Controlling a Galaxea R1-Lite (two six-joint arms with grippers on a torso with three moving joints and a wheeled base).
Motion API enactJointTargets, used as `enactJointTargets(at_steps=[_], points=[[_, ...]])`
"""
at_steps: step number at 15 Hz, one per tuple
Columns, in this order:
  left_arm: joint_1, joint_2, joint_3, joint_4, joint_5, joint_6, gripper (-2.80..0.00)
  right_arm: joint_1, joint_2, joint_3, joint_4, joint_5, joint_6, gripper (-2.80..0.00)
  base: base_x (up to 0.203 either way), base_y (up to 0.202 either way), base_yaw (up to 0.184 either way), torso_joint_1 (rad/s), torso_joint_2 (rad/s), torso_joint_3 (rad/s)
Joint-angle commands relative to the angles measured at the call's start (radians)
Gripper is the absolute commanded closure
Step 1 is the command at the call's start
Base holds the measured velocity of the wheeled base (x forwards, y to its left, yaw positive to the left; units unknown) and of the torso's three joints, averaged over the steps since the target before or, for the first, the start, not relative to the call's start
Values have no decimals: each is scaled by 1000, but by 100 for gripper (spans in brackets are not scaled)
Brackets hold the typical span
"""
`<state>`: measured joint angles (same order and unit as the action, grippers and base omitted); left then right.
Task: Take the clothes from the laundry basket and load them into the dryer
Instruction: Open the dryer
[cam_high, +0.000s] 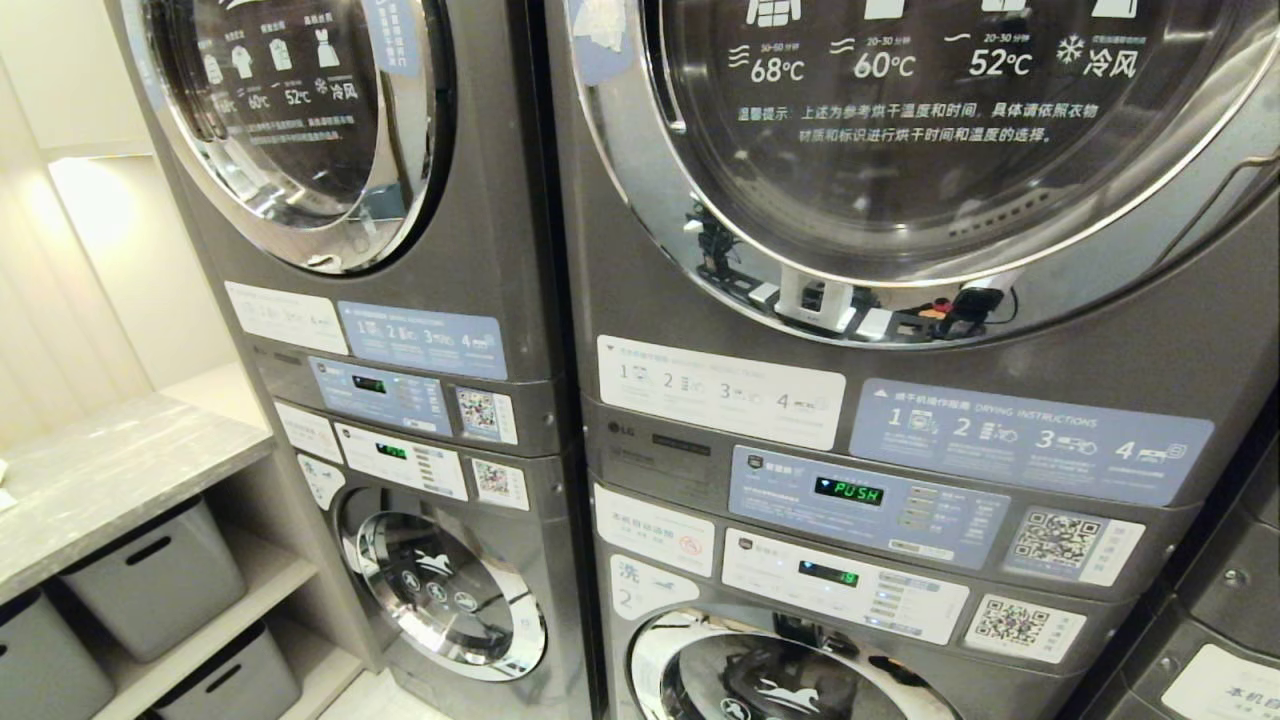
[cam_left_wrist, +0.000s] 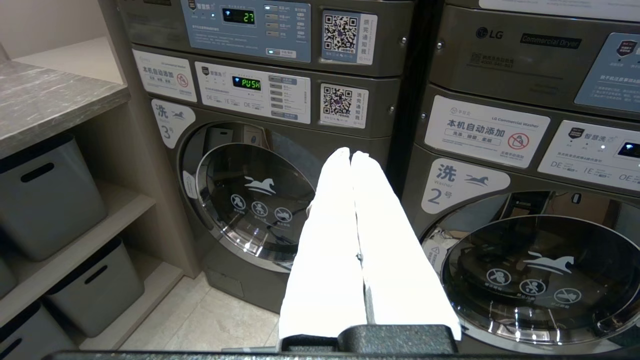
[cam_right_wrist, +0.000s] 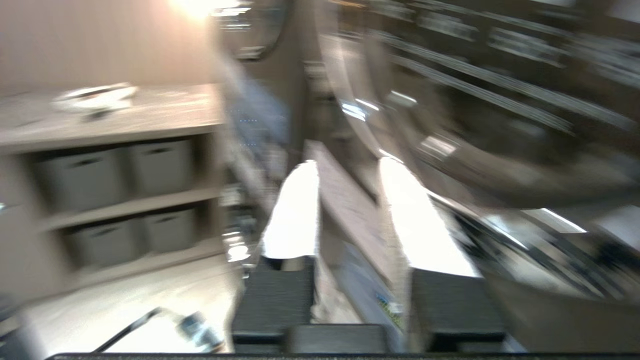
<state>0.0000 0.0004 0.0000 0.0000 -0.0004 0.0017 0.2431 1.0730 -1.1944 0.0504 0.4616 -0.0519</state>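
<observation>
The dryer (cam_high: 900, 420) is the dark grey LG machine straight ahead, its display (cam_high: 848, 490) reading PUSH in green. Its chrome-rimmed round glass door (cam_high: 950, 130) is closed. Neither arm shows in the head view. My left gripper (cam_left_wrist: 350, 154) hangs low in front of the washers, its white fingers (cam_left_wrist: 325, 240) pressed together with nothing between them. My right gripper (cam_right_wrist: 347, 167) appears in a motion-blurred wrist view beside a machine front, its white fingers (cam_right_wrist: 292, 215) apart and empty. The clothes and the laundry basket are out of view.
A second stacked dryer (cam_high: 320, 130) stands to the left. Below are washers with horse-logo doors (cam_high: 450, 595), (cam_left_wrist: 257, 200), (cam_left_wrist: 545, 275). A grey stone counter (cam_high: 110, 470) sits at the left over shelves with grey storage bins (cam_high: 160, 580). A white cloth (cam_right_wrist: 95, 97) lies on the counter.
</observation>
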Motion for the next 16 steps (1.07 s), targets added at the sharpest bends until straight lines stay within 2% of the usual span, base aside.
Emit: enactJointTargets(at_steps=[1,3,6,9,11,13,16], points=[[0,0,0,0,-1,0,0,97,221,-110,-7,21,-2,-280,0,0,0,0,0,0],[0,0,0,0,0,0,0,198,388,-229,-71,-19,-4,-280,0,0,0,0,0,0],[0,0,0,0,0,-2,0,353,635,-480,-195,-205,-6,-280,0,0,0,0,0,0],[0,0,0,0,0,-3,0,436,829,-729,-242,-354,-9,-280,0,0,0,0,0,0],[0,0,0,0,0,-3,0,472,871,-761,-257,-423,-19,-280,0,0,0,0,0,0],[0,0,0,0,0,-3,0,475,898,-763,-295,-460,-27,-280,0,0,0,0,0,0],[0,0,0,0,0,-3,0,476,974,-763,-469,-500,-48,-280,0,0,0,0,0,0]])
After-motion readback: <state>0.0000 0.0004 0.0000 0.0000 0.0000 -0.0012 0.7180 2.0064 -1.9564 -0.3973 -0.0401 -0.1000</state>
